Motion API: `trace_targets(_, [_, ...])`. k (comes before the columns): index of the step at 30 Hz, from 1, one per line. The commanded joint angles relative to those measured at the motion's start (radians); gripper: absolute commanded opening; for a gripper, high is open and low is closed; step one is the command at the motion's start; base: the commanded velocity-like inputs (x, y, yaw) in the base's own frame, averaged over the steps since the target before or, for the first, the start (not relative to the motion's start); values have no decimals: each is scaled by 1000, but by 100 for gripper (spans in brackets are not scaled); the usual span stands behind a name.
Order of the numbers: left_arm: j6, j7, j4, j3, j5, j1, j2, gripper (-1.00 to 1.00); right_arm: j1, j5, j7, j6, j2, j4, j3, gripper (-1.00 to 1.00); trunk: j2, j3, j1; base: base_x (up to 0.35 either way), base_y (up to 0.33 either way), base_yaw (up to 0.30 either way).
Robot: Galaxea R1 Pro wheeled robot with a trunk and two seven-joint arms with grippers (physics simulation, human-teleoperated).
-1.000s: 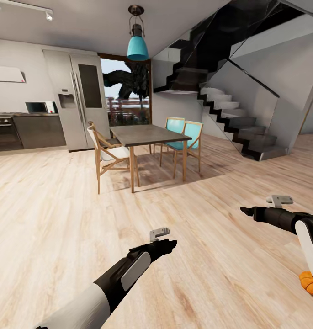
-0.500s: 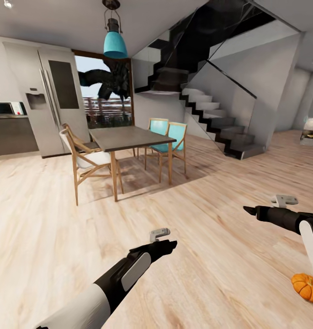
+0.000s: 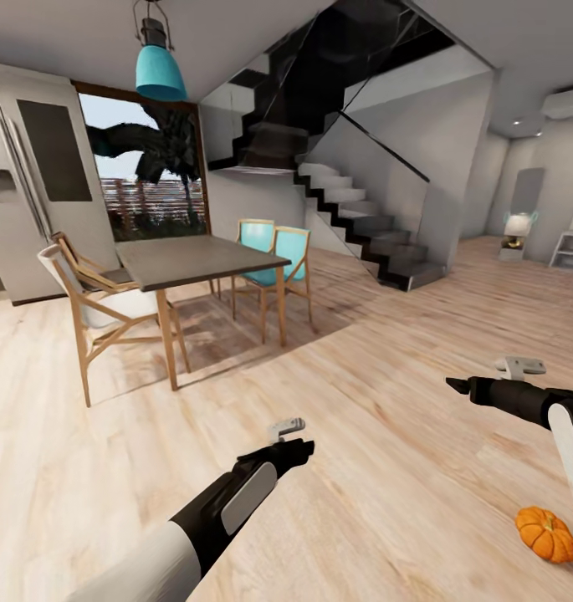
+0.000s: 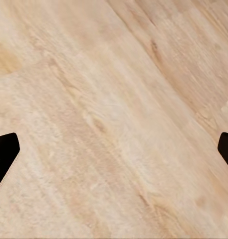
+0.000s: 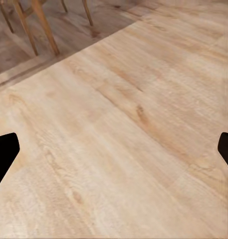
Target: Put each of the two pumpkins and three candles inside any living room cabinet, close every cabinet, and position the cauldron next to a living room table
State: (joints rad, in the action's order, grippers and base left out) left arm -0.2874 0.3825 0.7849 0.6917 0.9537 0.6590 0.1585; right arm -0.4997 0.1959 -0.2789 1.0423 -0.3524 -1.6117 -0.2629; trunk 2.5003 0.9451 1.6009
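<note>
— Pumpkin [image 3: 546, 535] low at right edge of frame, alone on pale wood floor [image 3: 378, 468]. Around it?

— Dining table [image 3: 198, 259] at middle left, wooden chair [image 3: 94, 305] on its near side, two teal chairs [image 3: 273, 251] behind. Dark staircase [image 3: 353, 217] at upper centre, teal pendant lamp [image 3: 159, 71] at top left, fridge [image 3: 27, 184] at far left edge. Nothing lying between arms and pumpkin, only bare boards.

— Relative to pincers?

— Below right gripper [image 3: 453, 385], under that arm's forearm, well apart from fingertips. Left gripper [image 3: 303, 449] at lower centre, further off still.

— State of pincers?

— Both spread wide and empty: in left wrist view, dark fingertips [image 4: 5, 154] at opposite edges with only floor between; same in right wrist view, fingertips [image 5: 4, 152] far apart, table legs [image 5: 44, 25] at upper corner.

— Versus half a second back?

— Whole view swung right: table and stairs slid toward left of frame, fridge now at left edge, far room now opening at right edge. Pumpkin fully clear of arm now, sitting more leftward. Arms unmoved within frame.
</note>
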Motion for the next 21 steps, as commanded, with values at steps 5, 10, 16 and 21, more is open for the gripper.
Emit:
trace_targets(5, [-1,30,2,3,7,0,0,100,-1,2,-2,5,0,-1,-1,100,0,0,0,337,37,-242])
trace_targets(10, [-1,36,2,3,7,1,-1,100,-1,2,-2,5,0,-1,-1,100,0,-1,0,312,130,-242])
trace_targets(16, [-1,36,-1,3,7,0,0,100,-1,2,-2,5,0,-1,-1,100,0,-1,0,296,180,-242])
trace_targets(21, [-1,36,-6,3,8,0,0,100,-2,2,-2,5,0,-1,-1,100,0,-1,0,291,193,-241])
